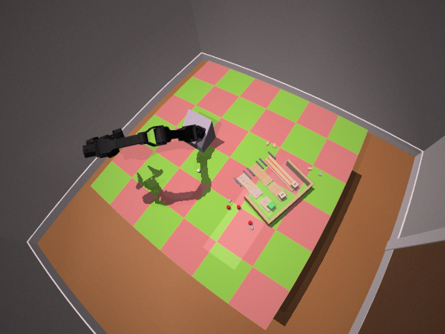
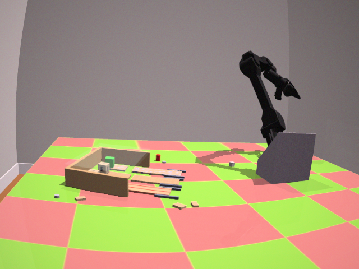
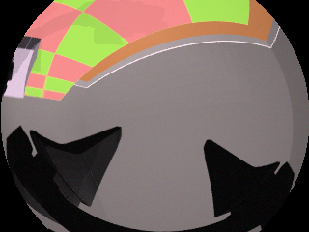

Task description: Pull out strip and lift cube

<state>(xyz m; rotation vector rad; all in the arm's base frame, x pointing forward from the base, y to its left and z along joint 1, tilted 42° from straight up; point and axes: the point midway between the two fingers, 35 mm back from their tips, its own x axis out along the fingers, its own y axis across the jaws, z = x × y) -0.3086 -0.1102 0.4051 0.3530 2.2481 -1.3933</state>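
A striped strip looks unbroken and bears a pale cube at its far end. A plain wooden strip has a gap along it, with another pale cube on its short far piece. A speckled strip is also split, with a green cube on its far piece. The exterior view shows a pale cube marked E; I cannot tell for certain which strip bears it. My gripper is open and empty, high and far from the strips.
A three-sided wooden wall surrounds the strips' far ends. Dark rods flank the near ends. A grey block stands by the arm's base. Small red pieces and wooden chips lie outside.
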